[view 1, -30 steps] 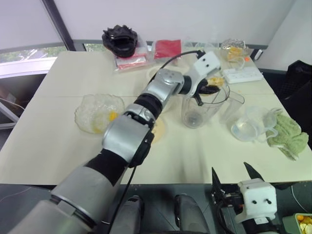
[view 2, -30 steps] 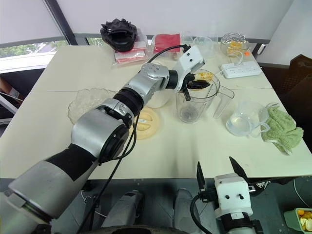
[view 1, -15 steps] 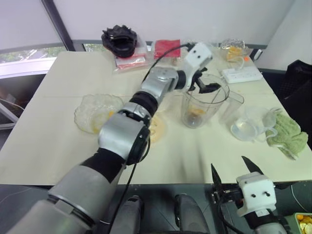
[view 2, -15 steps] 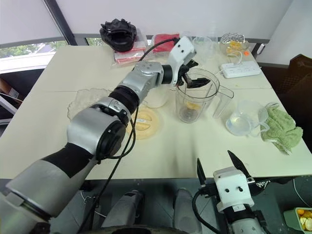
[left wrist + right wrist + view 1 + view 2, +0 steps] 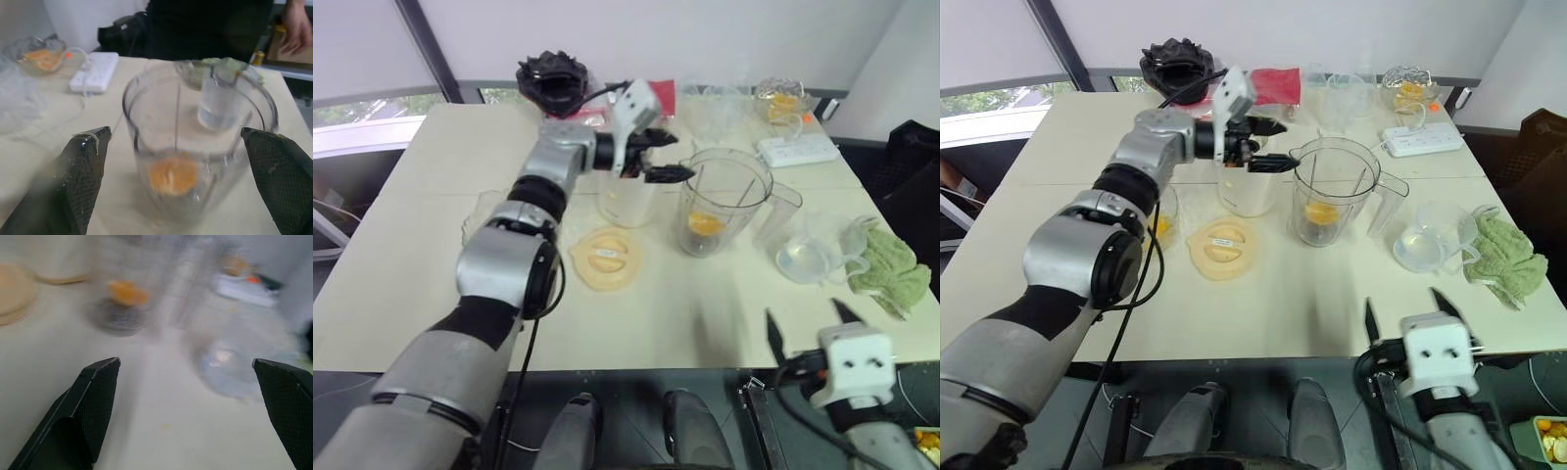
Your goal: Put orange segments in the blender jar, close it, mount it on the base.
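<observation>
Head view: the left gripper (image 5: 658, 157) hangs empty, fingers spread, just left of the blender jar (image 5: 722, 201), mid-table; one orange segment (image 5: 705, 222) lies inside; the right gripper (image 5: 1418, 311) gapes near; wrist views: clear plastic looks light, stiff and slippery; grasp its handle.

A clear jar (image 5: 1334, 191) is showing an orange segment (image 5: 1320, 211) at its bottom. A cream base (image 5: 1247, 191) and pale-yellow lid (image 5: 1219, 247) are sitting on a beige table (image 5: 1058, 157). A green cloth (image 5: 1502, 257), red packet (image 5: 1276, 83) and white power strip (image 5: 1424, 139) are lying nearby.
</observation>
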